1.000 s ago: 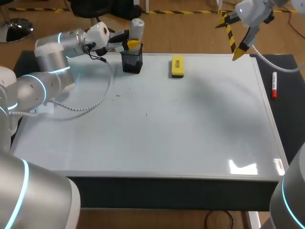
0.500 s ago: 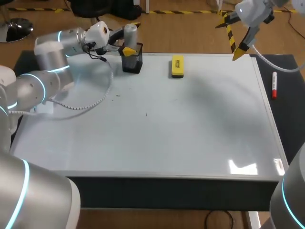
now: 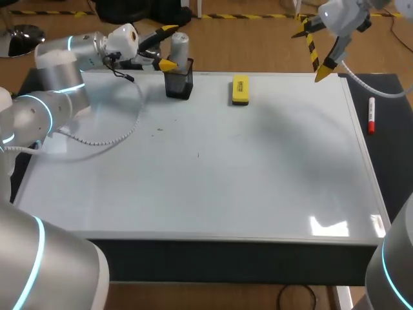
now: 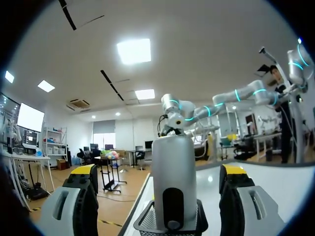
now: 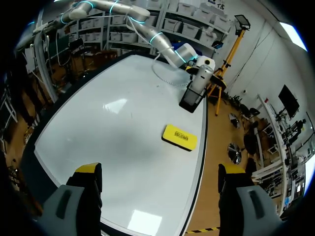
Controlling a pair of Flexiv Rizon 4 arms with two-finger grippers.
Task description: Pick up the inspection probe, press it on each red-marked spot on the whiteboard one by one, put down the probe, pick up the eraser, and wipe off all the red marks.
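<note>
Your left hand (image 4: 157, 171) is wide open beside the black mesh holder (image 3: 179, 84). Its 2 yellow tips stand on either side of the inspection probe (image 3: 180, 45), and the left wrist view shows a gap between each finger and the probe. The probe stands upright in the holder, with its grey body rising above the rim. The holder stands on the whiteboard (image 3: 258, 168), at its far edge.

The yellow eraser (image 3: 240, 90) lies flat on the whiteboard near the holder, on the side toward your right arm. It does not touch the holder.

Your right hand (image 5: 160, 171) is also wide open and holds nothing. It hangs in the air well apart from the holder, past the eraser.

A red marker (image 3: 371, 117) lies on the dark table (image 3: 390, 103) off the whiteboard, much farther from the holder than the eraser.
</note>
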